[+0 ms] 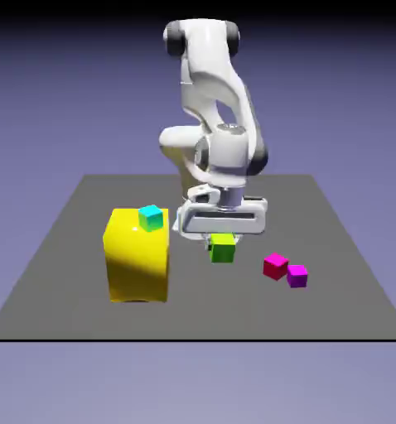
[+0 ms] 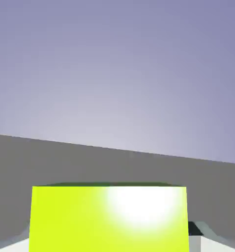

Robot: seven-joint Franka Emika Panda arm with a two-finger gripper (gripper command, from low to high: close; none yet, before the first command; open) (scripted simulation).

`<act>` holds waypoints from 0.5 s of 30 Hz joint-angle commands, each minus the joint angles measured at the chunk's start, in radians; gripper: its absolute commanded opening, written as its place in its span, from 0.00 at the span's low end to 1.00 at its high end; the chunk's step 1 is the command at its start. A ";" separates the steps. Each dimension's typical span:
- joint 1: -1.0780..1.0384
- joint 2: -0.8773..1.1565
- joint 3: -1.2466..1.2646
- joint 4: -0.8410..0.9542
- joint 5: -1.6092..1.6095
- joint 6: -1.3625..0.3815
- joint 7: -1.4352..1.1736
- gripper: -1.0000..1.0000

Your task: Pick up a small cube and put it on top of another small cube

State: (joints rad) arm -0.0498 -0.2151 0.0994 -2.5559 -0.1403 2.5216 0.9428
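we see the end effector (image 1: 222, 240) grasping the lime-green cube (image 1: 223, 248), which fills the bottom of the hand view. toward the exterior view's left of the end effector, the cyan cube (image 1: 151, 218) rests on top of the big yellow block (image 1: 138, 256). to its right in that view, the magenta cube (image 1: 276, 266) and purple cube (image 1: 297, 277) sit close together on the grey counter (image 1: 210, 319).

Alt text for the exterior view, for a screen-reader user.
White robot arm's gripper holds a lime-green cube; left, a cyan cube sits on a big yellow block; right, red-pink and purple cubes.
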 commanded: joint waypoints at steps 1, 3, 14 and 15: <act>-0.018 -0.036 -0.009 -0.009 0.003 -0.027 0.009 0.00; -0.054 -0.109 -0.027 -0.029 0.014 -0.079 0.025 0.00; -0.247 -0.500 -0.124 -0.131 0.068 -0.364 0.111 0.00; -0.247 -0.500 -0.124 -0.131 0.068 -0.364 0.111 0.00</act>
State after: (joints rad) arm -0.2971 -0.7150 -0.0244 -2.6870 -0.0686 2.1577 1.0515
